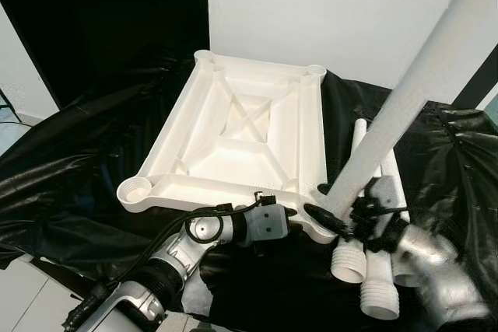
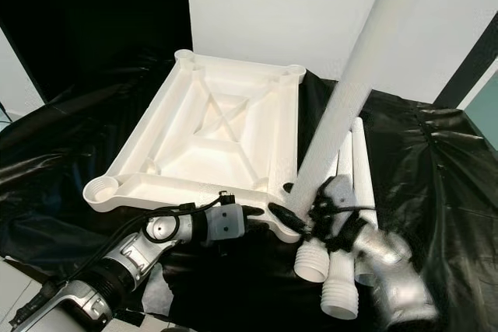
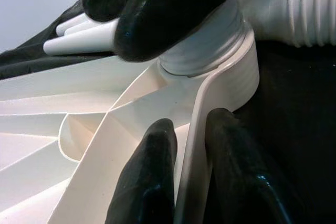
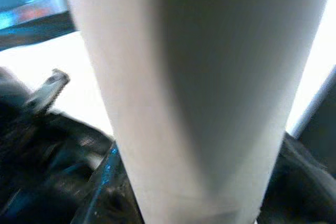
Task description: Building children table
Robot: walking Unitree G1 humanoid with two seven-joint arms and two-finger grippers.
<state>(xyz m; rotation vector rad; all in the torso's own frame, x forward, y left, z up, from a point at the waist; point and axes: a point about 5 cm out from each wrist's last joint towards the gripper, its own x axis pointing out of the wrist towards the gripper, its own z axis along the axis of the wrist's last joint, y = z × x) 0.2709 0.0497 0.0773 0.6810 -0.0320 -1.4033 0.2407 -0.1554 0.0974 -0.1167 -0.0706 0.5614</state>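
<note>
Nearest the robot: left gripper (image 1: 289,221) sits at the near right edge of the upturned white tabletop (image 1: 233,134). Left wrist view gives the detail the eye views lack: its two black fingers (image 3: 152,182) straddle the thin rim wall, narrow, pinching it just below the corner socket (image 3: 231,72).

Right gripper (image 1: 336,209) grips the white table leg (image 1: 412,87) low down, fingers closed around it. Leg stands tilted, threaded end seated in that near right socket; left wrist view shows the thread sitting in the socket mouth. Right wrist view is mostly leg surface, blurred, no contact detail.

Just right of that corner, spare legs (image 1: 377,270) lie together on the black sheet (image 1: 70,184), threaded ends toward the robot.

Tabletop lies underside up on the sheet, ribs crossing at its middle.

Far back: white wall (image 1: 334,5), dark door (image 1: 117,13) to the left.
</note>
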